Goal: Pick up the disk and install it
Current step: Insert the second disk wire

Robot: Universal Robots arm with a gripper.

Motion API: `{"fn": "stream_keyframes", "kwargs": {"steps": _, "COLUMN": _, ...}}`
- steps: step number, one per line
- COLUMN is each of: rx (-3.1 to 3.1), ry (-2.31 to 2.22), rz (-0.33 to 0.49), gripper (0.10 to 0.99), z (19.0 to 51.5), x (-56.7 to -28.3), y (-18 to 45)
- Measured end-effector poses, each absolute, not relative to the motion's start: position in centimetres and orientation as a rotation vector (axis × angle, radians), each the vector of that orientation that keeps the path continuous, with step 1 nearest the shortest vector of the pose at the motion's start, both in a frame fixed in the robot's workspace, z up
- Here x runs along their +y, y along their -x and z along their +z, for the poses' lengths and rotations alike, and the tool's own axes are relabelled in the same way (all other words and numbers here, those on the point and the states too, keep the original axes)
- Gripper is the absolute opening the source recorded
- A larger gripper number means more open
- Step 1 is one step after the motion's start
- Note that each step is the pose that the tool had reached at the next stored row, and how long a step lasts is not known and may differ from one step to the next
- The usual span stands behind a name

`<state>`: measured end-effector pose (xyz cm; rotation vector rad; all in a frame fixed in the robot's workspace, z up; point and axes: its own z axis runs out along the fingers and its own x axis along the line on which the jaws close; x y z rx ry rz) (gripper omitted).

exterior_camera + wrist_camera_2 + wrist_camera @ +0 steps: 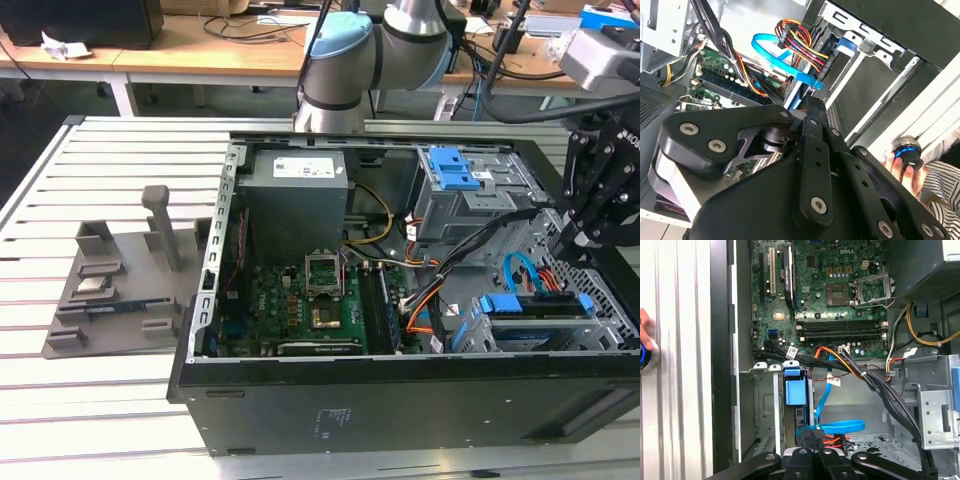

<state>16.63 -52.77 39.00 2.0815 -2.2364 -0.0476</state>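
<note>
**Gripper near the drive bay, disk seated on edge in its slot**

In the exterior view the open computer case (300, 400) lies on its side across the slatted table (60, 390), and the gripper (580, 235) hangs over the middle of the case's right end wall, at the right edge of the frame. Near it the disk (535, 305) stands on edge in the drive bay, its blue plastic frame showing as a long strip, apparently pushed into the slot so the rails carry it. In the first wrist view the fingers (812, 440) come together at the bottom centre, drawn narrow with no visible gap, just short of the blue frame (795, 390) of the disk, neither pinching nor pressing on it. A blue SATA cable (840, 426) loops beside the bay. In the second wrist view a person's hand (907, 167) rests on a round blue-ringed button (905, 150) at lower right, probably a safety control.
</note>
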Motion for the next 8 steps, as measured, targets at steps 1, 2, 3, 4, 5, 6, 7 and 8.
{"fn": "stream_keyframes", "kwargs": {"steps": 1, "rx": -2.236, "ry": -2.082, "rz": -0.048, "gripper": 0.102, "z": 39.01, "x": -52.77, "y": -16.64}}
{"fn": "stream_keyframes", "kwargs": {"steps": 2, "rx": -2.236, "ry": -2.081, "rz": -0.048, "gripper": 0.102, "z": 39.02, "x": -52.76, "y": -16.64}}
{"fn": "stream_keyframes", "kwargs": {"steps": 3, "rx": -2.236, "ry": -2.081, "rz": -0.047, "gripper": 0.102, "z": 39.03, "x": -52.77, "y": -16.64}}
{"fn": "stream_keyframes", "kwargs": {"steps": 4, "rx": -2.236, "ry": -2.081, "rz": -0.047, "gripper": 0.102, "z": 39.03, "x": -52.77, "y": -16.64}}
{"fn": "stream_keyframes", "kwargs": {"steps": 5, "rx": -2.236, "ry": -2.081, "rz": -0.047, "gripper": 0.102, "z": 39.03, "x": -52.77, "y": -16.63}}
{"fn": "stream_keyframes", "kwargs": {"steps": 6, "rx": -2.236, "ry": -2.081, "rz": -0.047, "gripper": 0.102, "z": 39.04, "x": -52.77, "y": -16.64}}
{"fn": "stream_keyframes", "kwargs": {"steps": 7, "rx": -2.236, "ry": -2.081, "rz": -0.047, "gripper": 0.102, "z": 39.04, "x": -52.77, "y": -16.64}}
{"fn": "stream_keyframes", "kwargs": {"steps": 8, "rx": -2.236, "ry": -2.081, "rz": -0.047, "gripper": 0.102, "z": 39.04, "x": -52.77, "y": -16.64}}
